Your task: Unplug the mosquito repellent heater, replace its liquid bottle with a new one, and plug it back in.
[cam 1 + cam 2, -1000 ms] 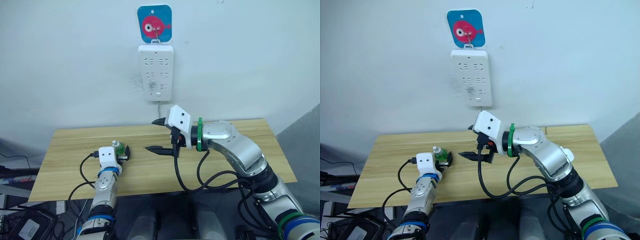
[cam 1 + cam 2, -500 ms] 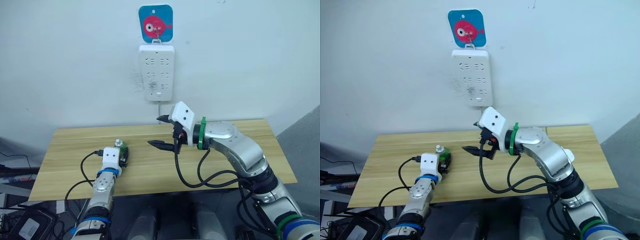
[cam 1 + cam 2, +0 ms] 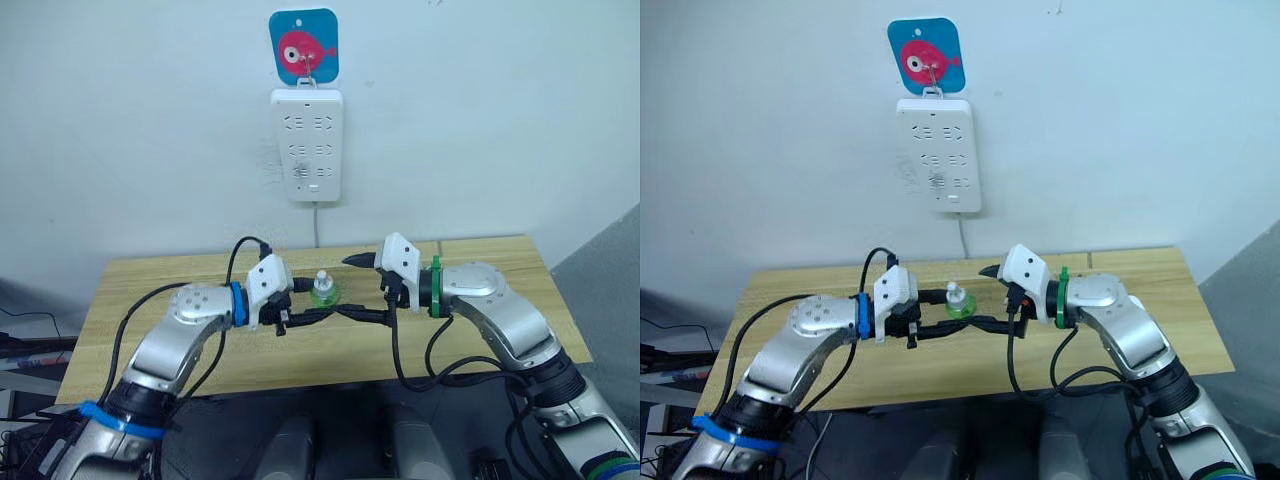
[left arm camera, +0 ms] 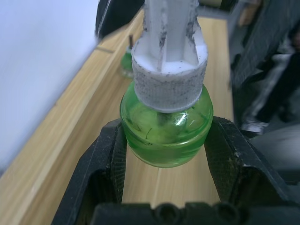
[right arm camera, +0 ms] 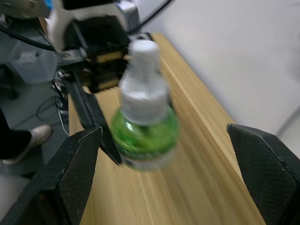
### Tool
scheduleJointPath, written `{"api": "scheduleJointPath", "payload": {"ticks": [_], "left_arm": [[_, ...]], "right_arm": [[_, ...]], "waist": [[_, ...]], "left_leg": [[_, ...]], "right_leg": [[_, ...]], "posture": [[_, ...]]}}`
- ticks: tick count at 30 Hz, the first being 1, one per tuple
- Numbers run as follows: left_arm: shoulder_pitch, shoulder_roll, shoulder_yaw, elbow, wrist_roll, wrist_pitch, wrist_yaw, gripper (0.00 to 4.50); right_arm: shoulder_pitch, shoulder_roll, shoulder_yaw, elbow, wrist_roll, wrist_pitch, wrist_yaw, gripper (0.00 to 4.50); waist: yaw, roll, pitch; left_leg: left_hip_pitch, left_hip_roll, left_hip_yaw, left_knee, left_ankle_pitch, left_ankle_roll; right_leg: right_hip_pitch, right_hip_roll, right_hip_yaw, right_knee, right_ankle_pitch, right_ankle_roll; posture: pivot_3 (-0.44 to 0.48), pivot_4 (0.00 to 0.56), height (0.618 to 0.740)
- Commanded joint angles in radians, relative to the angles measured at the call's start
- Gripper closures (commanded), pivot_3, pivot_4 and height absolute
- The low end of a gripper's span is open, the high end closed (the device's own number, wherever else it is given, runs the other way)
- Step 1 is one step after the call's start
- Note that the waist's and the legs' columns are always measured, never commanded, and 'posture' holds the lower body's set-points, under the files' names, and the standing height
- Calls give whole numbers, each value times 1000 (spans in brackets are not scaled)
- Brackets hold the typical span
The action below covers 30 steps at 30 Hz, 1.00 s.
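The liquid bottle [image 3: 322,290] is small and green with a white cap. It is held upright above the middle of the wooden table [image 3: 140,285]. My left gripper [image 4: 164,136] is shut on its green body, one black finger [image 4: 105,159] on each side. My right gripper [image 3: 360,288] faces it from the right and is open. In the right wrist view the bottle [image 5: 143,122] sits between its spread fingers [image 5: 70,183] without touching them. The mosquito repellent heater is out of view.
A long white power strip [image 3: 307,145] hangs on the wall above the table from a blue fish hook [image 3: 304,45], its cord dropping behind the table. A second small green bottle [image 4: 126,61] stands on the table beyond the held one.
My left arm has swung from the table's left side to the middle, carrying the bottle. My right gripper has shifted right and lower and now brackets the bottle.
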Motion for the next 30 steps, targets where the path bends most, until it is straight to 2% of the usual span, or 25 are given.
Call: {"api": "scheduleJointPath", "payload": {"ticks": [1,9,15,18,26,30], "left_arm": [[-44,-47,26,33,-22,28,28,2325],[-65,-87,39,32,-11,63,75,2325],[-78,-91,50,62,14,47,96,2325],[-82,-95,48,71,24,32,101,2325],[-51,-87,39,51,29,18,87,2325],[-28,-77,28,17,23,8,58,2325]], "right_arm": [[-9,47,-44,-61,11,26,-79,0],[14,144,-48,-52,-67,-1,-250,0],[37,164,-38,-54,-84,-10,-273,0],[48,166,-35,-65,-62,4,-255,578],[47,159,-22,-67,-39,-5,-197,3322],[37,153,-15,-56,-23,-12,-142,3399]], "waist": [[1,0,0],[0,0,0],[-1,0,0],[-1,0,0],[-1,0,0],[-1,0,0]], "left_leg": [[0,0,0,0,0,0],[0,-1,-1,0,0,0],[0,-1,-1,0,0,0],[0,-1,0,0,0,0],[0,-1,-1,0,0,0],[0,-1,-1,0,0,0]], "right_leg": [[0,0,0,0,0,0],[0,-1,0,0,0,0],[0,0,0,0,0,0],[0,0,0,0,0,0],[0,0,0,0,0,0],[0,0,0,0,0,0]], "posture": [[-77,242,740],[-87,243,740],[-84,243,740],[-82,245,740],[-74,245,740],[-59,242,740]]}}
